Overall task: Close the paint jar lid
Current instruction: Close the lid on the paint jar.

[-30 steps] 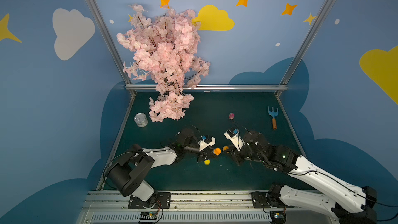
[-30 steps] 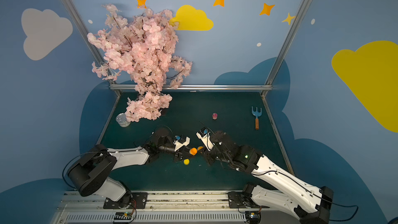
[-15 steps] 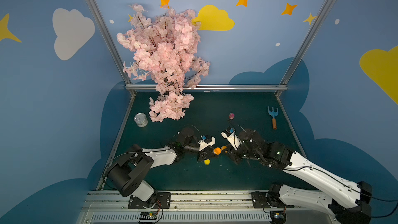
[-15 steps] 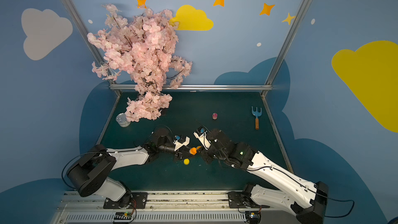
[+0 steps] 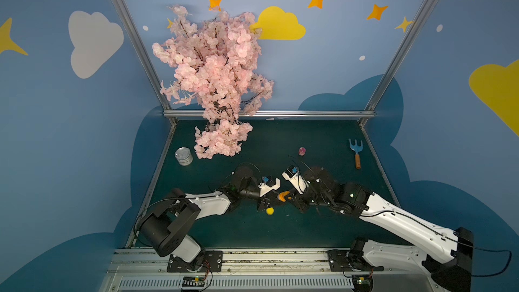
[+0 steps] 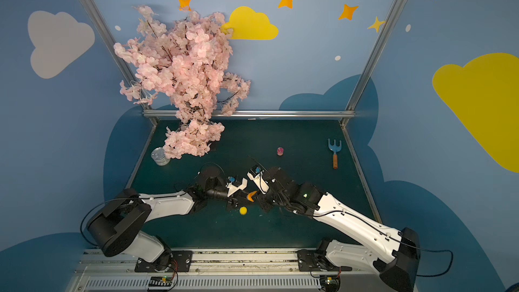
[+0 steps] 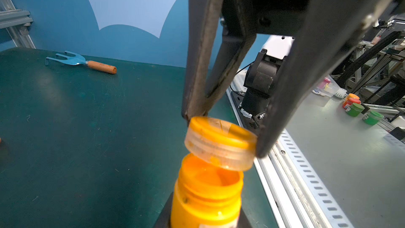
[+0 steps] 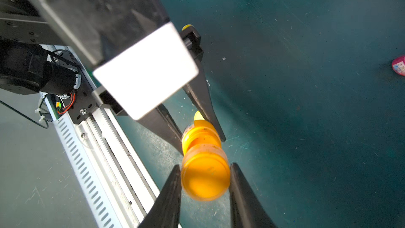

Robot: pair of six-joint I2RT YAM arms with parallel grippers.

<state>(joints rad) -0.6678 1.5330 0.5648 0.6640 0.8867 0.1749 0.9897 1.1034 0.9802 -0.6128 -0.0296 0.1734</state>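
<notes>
My left gripper [image 5: 273, 197] [image 7: 205, 220] is shut on the body of an orange paint jar [image 7: 206, 194] [image 8: 198, 135], held just above the green table near the front. The jar's mouth is open. The clear lid [image 7: 219, 143] [image 8: 205, 178], smeared orange inside, sits between the fingers of my right gripper [image 8: 205, 172] [image 5: 289, 196], which is shut on it. The lid is tilted and off centre, with one edge touching the jar's rim. In both top views the jar and lid show as one orange spot [image 6: 250, 195] between the two grippers.
A small yellow round thing [image 5: 270, 210] lies on the table [image 5: 309, 226] just below the grippers. A pink jar [image 5: 302, 151], a blue hand rake [image 5: 356, 153], a tin can [image 5: 184, 156] and a pink blossom tree [image 5: 216, 80] stand farther back. The front rail [image 7: 291, 172] is close by.
My right gripper has edged left with the lid, bringing it against the jar's mouth. The left arm has stayed in place.
</notes>
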